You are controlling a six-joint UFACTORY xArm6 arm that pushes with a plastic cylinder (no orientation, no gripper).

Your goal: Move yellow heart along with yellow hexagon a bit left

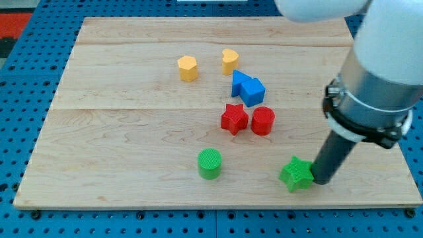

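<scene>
The yellow heart [229, 61] sits near the top middle of the wooden board [119, 119]. The yellow hexagon [188, 68] lies a short way to its left, apart from it. My tip [322, 180] is at the view's lower right, touching or almost touching the right side of a green star [295, 174]. It is far below and to the right of both yellow blocks.
A blue block [247, 87] lies just below and right of the heart. A red star [234, 119] and a red cylinder [262, 121] sit side by side at the middle. A green cylinder [210, 163] stands lower down.
</scene>
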